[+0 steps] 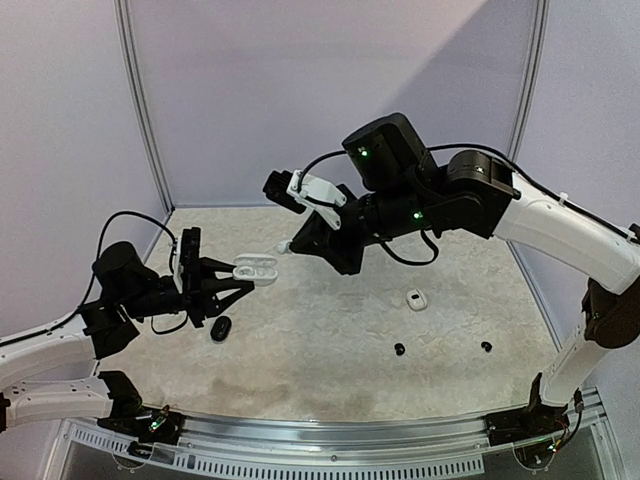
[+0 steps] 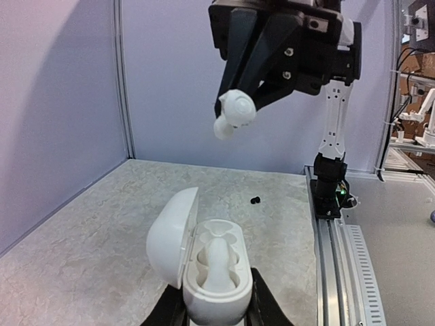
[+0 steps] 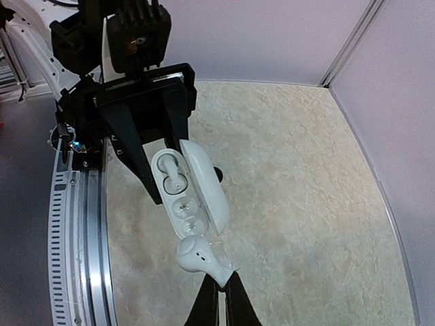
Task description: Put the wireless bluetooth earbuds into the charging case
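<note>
My left gripper (image 1: 240, 278) is shut on the base of an open white charging case (image 1: 255, 268) and holds it above the table, lid swung aside. In the left wrist view the case (image 2: 217, 278) holds one white earbud (image 2: 217, 261) in its well; the other well is empty. My right gripper (image 1: 290, 245) is shut on the stem of a second white earbud (image 3: 200, 257), just off the case's (image 3: 178, 197) open end and slightly above it, not touching. That earbud also shows in the left wrist view (image 2: 234, 112). Two black earbuds (image 1: 399, 348) (image 1: 486, 346) lie on the table.
A black closed case (image 1: 221, 328) lies on the table below the left gripper. A small white object (image 1: 416, 299) lies right of centre. Purple walls enclose the back and sides. A metal rail (image 1: 330, 440) runs along the near edge.
</note>
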`<state>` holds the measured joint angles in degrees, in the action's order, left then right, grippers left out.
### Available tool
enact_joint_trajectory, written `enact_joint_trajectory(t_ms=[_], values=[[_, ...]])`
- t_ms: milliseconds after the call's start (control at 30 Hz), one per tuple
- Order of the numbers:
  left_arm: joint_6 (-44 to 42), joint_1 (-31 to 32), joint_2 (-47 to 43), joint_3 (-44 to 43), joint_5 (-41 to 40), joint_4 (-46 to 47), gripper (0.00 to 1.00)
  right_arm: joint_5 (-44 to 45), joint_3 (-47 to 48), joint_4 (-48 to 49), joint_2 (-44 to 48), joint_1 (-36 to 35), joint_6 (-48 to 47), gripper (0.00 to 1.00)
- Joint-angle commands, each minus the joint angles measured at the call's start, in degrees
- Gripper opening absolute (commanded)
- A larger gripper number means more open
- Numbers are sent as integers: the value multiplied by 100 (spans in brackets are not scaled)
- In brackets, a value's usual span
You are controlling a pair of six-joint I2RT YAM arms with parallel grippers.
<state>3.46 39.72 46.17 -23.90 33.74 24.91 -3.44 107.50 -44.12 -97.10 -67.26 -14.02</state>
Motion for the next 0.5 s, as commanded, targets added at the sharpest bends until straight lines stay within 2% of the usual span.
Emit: enact_joint_trajectory(t_ms=[0, 467], values=[[12, -35, 26, -220, -61, 96, 0, 9, 249, 6, -27, -187, -75, 0], [-160, -20, 66, -284, -164, 49, 0, 672, 1046, -562, -802, -426, -461, 0]])
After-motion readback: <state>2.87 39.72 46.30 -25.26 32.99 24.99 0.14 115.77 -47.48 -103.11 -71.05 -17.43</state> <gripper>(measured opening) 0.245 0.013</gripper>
